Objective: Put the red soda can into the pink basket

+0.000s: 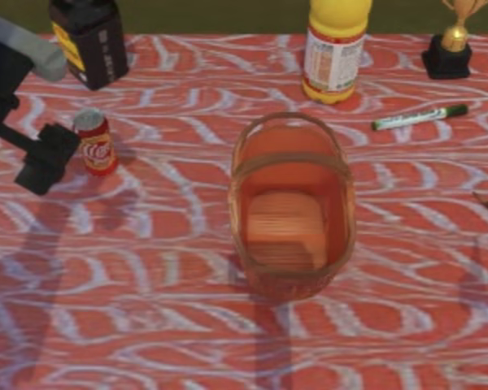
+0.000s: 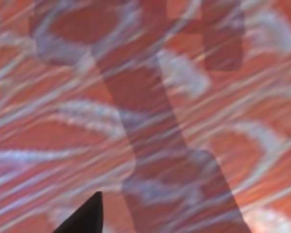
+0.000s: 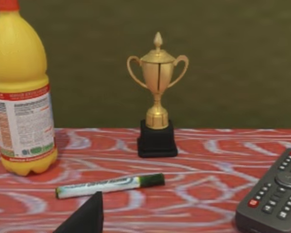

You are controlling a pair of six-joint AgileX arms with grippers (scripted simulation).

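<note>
The red soda can [image 1: 98, 144] stands upright near the table's left side, silver top up. My left gripper [image 1: 50, 156] hangs just left of it, a small gap apart, open and holding nothing. In the left wrist view only one dark fingertip [image 2: 88, 215] shows over the cloth, and the can is out of that view. The pink basket [image 1: 246, 218] sits mid-table, well right of the can, with its handle arching across and nothing inside. My right gripper [image 3: 128, 227] is outside the top view; it is open, one fingertip [image 3: 90, 214] showing, facing the table's far right corner.
A black jug [image 1: 89, 41] stands behind the can. A yellow bottle [image 1: 335, 50] stands behind the basket. A gold trophy [image 1: 454, 42] and a green-capped marker [image 1: 419, 116] lie at the far right. A grey remote [image 3: 274, 194] lies near the right gripper.
</note>
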